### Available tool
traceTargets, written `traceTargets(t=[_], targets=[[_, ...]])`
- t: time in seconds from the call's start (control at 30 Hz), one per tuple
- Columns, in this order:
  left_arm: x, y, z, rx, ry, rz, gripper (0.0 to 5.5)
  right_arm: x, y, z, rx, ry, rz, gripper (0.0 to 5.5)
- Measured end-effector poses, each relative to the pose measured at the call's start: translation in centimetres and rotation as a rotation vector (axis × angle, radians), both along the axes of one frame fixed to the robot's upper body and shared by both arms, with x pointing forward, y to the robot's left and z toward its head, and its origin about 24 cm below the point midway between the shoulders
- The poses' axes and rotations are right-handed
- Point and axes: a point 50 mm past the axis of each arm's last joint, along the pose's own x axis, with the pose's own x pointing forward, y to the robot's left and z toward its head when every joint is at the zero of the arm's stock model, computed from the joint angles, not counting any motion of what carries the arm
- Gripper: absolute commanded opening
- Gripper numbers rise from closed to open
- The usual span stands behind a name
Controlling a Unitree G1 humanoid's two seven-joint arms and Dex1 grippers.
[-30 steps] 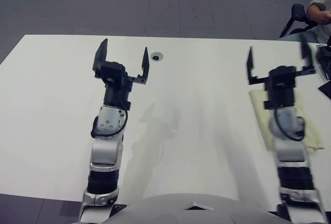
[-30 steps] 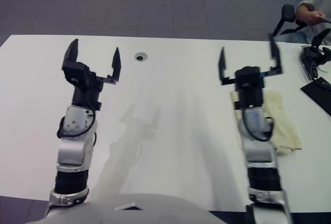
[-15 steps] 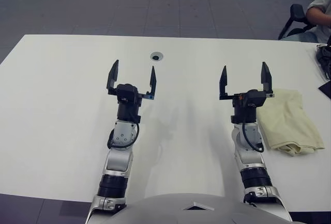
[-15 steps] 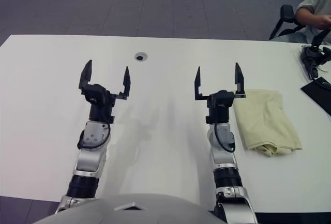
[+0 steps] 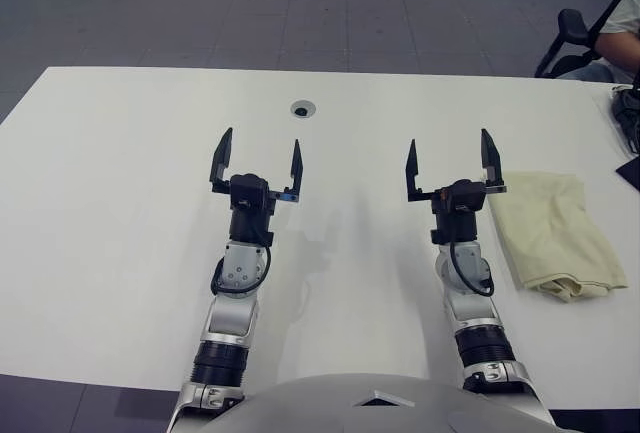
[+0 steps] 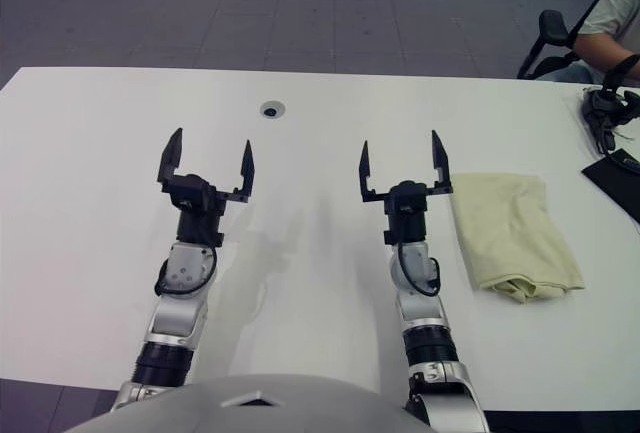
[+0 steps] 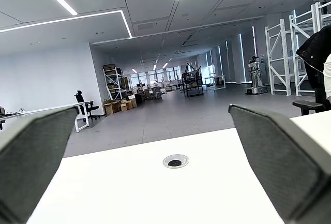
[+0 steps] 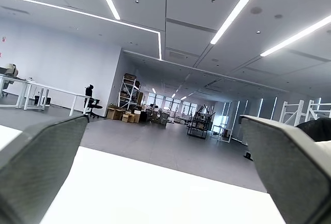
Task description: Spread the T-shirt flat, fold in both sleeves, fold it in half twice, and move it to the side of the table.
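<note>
Right pincer [image 5: 449,148] drawn inward, agape — T-shirt [image 5: 552,228] folded

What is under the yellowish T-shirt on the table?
The T-shirt lies folded right on the white table. Nothing pokes out from beneath it, but the cloth covers that spot, so anything flat under there would be hidden.

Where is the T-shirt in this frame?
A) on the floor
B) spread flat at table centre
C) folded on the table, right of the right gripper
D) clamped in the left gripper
C: the folded T-shirt lies on the table beside the open, empty right gripper.
</note>
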Motion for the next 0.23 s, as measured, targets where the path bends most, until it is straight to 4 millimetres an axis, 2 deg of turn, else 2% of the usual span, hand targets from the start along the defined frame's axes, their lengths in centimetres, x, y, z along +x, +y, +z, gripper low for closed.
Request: traceTargets(t=[0.23], targets=[[0.01,0.14,0.0,0.0,0.0,0.006,5.38,0.07,0.12,-0.09,0.02,0.015,0.01,5.4]])
